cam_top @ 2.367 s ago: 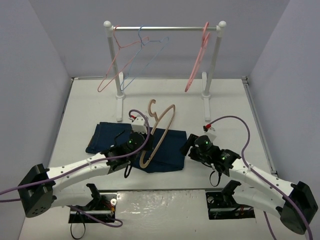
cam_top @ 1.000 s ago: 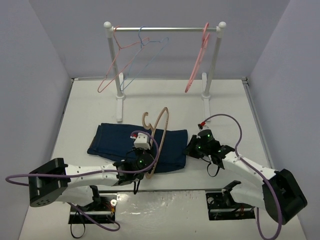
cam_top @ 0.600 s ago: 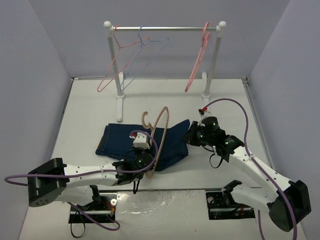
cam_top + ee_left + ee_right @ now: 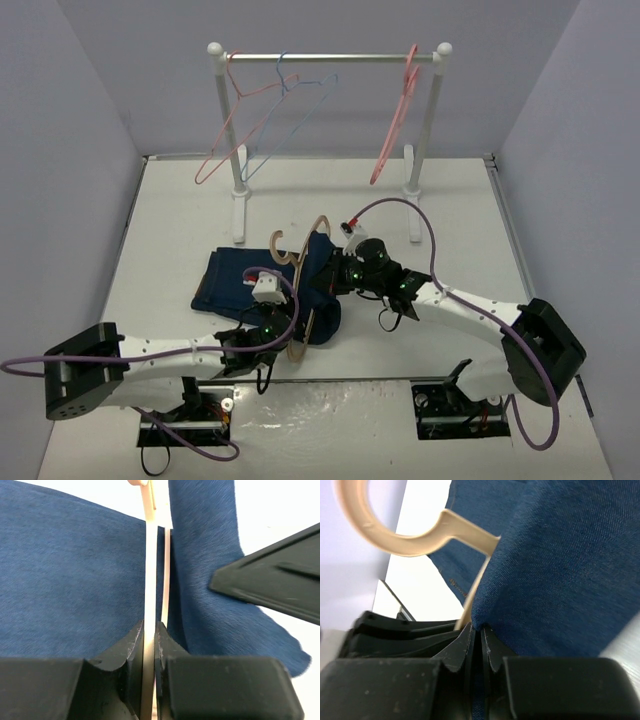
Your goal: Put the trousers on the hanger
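Left wrist: twill-textured trousers [image 4: 75,570], slim hanger [image 4: 148,580]

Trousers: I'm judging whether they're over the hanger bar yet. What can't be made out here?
- Top external: much of the hanger, covered by the trousers and right hand.
- Left wrist: the hook, cut off at the top edge.
- Right wrist: the hanger's bars, behind the cloth.

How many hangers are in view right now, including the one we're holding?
4. The tan hanger, gripped by the left claw at the trousers; on the rail, a pink hanger at left, a light-blue hanger beside it, a pink one at right, possibly hiding another.
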`<action>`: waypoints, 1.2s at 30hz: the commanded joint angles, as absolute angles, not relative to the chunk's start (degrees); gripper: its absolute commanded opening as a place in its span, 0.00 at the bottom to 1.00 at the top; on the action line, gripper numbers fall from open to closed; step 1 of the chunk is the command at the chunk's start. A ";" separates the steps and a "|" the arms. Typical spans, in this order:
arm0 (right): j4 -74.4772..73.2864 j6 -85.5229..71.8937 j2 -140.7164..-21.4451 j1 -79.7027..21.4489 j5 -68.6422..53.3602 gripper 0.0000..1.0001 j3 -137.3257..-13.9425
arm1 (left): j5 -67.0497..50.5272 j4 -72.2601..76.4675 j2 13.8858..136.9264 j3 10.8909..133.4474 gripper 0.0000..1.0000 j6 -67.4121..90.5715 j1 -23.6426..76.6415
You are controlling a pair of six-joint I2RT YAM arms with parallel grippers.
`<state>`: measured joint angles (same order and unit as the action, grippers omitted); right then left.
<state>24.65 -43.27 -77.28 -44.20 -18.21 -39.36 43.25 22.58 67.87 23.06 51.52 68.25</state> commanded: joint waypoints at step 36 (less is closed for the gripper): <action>38.66 -38.47 -94.47 -50.71 -21.36 0.35 -46.93 | 45.07 29.72 56.21 21.56 0.00 50.04 68.03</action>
<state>41.44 -42.60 -97.01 -50.28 -21.50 -41.87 44.45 25.32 55.81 17.19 49.03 68.18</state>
